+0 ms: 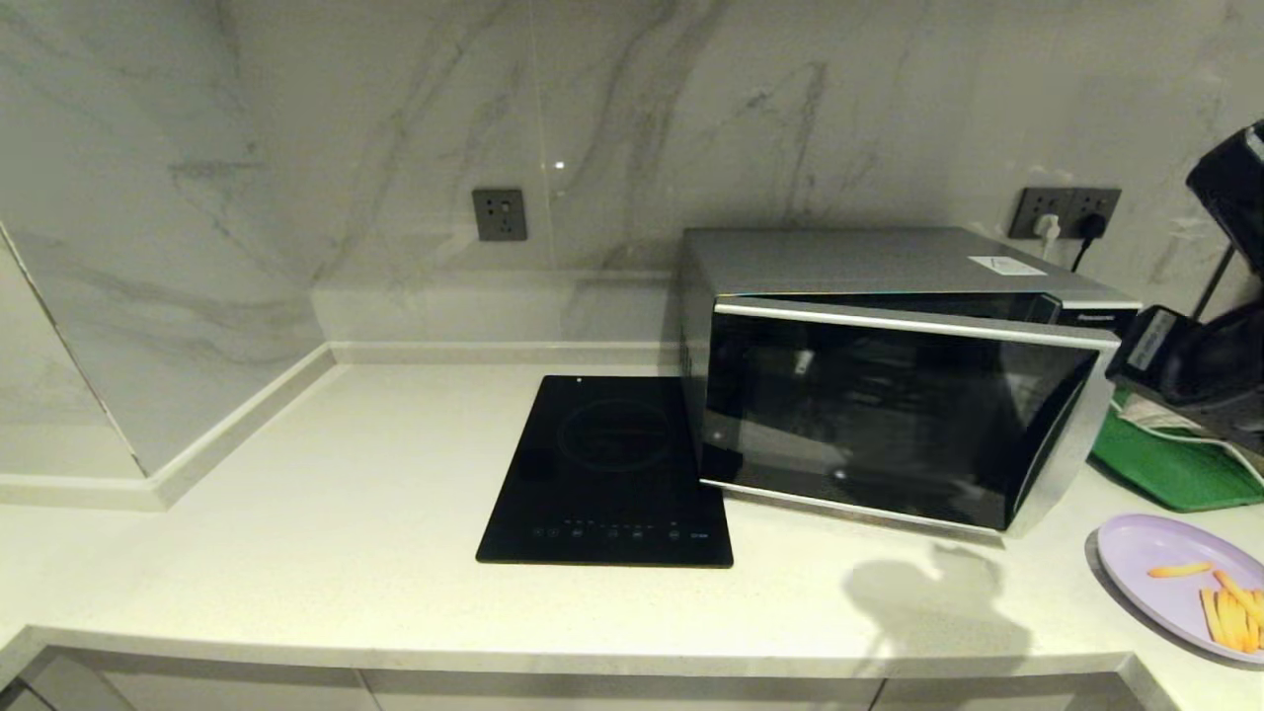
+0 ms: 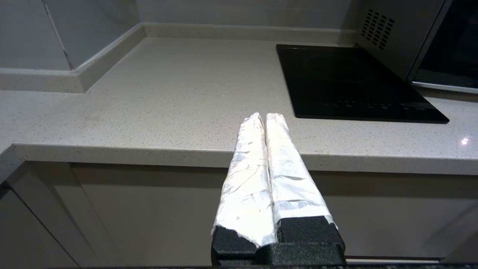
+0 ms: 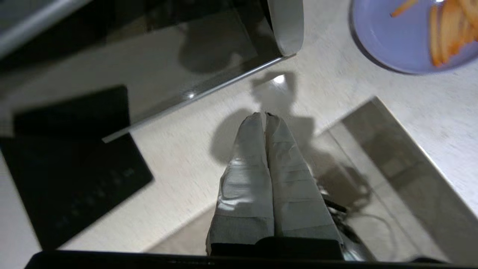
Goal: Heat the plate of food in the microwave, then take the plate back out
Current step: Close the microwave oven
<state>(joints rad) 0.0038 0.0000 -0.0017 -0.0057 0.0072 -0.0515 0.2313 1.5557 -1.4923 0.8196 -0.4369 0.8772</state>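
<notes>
The silver-grey microwave stands on the counter, its dark glass door swung slightly open at the right. The lavender plate of food lies at the counter's right front, with yellow fries on its right side. My right arm hangs beside the microwave's right end. In the right wrist view my right gripper is shut and empty, above the counter before the microwave's corner; the plate lies off to one side. My left gripper is shut and empty, parked low before the counter's front edge.
A flat black induction cooktop lies directly left of the microwave. A green tray sits behind the plate, under my right arm. Wall sockets and a plugged-in outlet are on the marble wall. Cabinet fronts run below the counter edge.
</notes>
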